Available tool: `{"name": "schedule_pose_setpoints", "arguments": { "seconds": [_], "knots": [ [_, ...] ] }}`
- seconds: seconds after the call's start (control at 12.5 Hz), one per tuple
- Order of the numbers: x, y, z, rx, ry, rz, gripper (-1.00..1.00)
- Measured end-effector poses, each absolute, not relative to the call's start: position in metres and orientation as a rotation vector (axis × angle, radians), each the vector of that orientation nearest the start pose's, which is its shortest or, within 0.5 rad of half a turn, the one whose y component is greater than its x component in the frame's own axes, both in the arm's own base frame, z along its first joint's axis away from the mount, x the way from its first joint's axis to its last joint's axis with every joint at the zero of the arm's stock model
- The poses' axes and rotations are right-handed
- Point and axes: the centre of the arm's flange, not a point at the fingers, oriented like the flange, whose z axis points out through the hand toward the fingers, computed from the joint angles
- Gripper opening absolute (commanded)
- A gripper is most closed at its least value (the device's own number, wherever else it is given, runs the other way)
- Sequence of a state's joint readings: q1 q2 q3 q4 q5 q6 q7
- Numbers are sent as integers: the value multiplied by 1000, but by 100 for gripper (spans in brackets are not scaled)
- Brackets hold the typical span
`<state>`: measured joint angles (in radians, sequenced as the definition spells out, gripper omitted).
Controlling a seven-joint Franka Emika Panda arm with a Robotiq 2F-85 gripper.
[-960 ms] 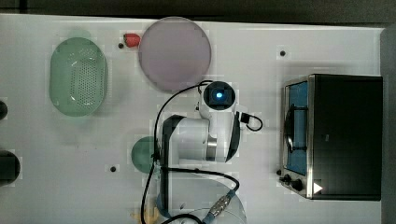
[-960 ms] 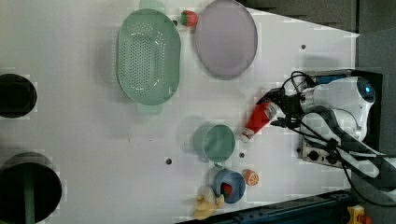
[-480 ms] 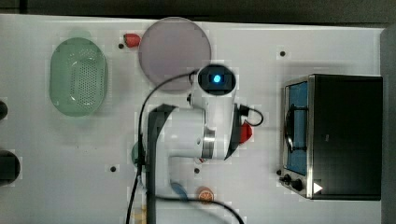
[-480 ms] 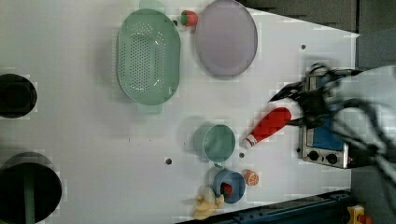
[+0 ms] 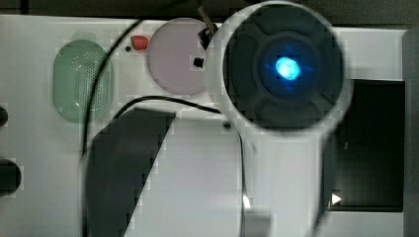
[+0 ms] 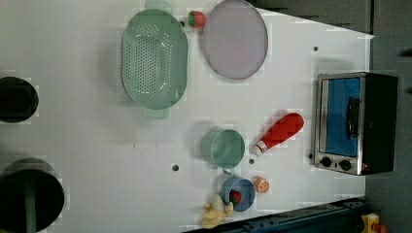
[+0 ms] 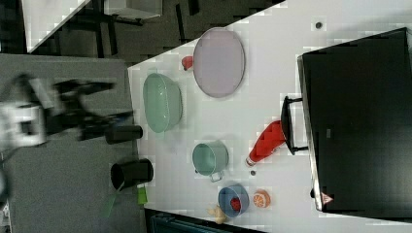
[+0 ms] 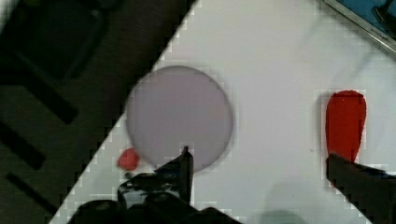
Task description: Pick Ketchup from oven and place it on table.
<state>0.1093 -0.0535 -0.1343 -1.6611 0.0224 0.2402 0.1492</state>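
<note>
The ketchup point(image 6: 279, 132) lies on its side on the white table point(image 6: 97, 145), white cap pointing away from the oven point(image 6: 354, 121), whose bluish glass door faces the bottle. In the right view the ketchup point(image 7: 266, 141) rests just beside the handle of the oven point(image 7: 359, 121). My gripper point(image 8: 258, 156) is open with nothing between its fingers, high above the table. Far below it are the ketchup point(image 8: 345, 123) and a corner of the oven point(image 8: 369, 18). The arm point(image 5: 281, 66) looms large in the top view, covering part of the oven point(image 5: 368, 163).
A purple plate point(image 6: 235, 39), a strawberry point(image 6: 196, 18) and a green colander point(image 6: 154, 58) sit at the far side. A green cup point(image 6: 223, 148), a blue bowl point(image 6: 239, 193), an orange half point(image 6: 262, 184) and a yellow toy point(image 6: 216, 213) lie near the ketchup. Black cylinders point(image 6: 17, 99) stand at the left view's left.
The arm has pulled away from the ketchup and risen high toward the top camera. The bottle stays lying on the table by the oven.
</note>
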Motion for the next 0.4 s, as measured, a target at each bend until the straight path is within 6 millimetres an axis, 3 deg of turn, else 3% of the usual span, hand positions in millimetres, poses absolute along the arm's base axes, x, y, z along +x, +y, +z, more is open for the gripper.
{"name": "schedule_pose_setpoints", "arguments": {
  "seconds": [0.16, 0.24, 0.4],
  "knots": [
    [543, -10, 679, -2661, 1375, -273, 100],
    [538, -10, 686, -2663, 1374, -245, 100],
    [535, -12, 677, -2728, 1406, -156, 100]
  ]
}}
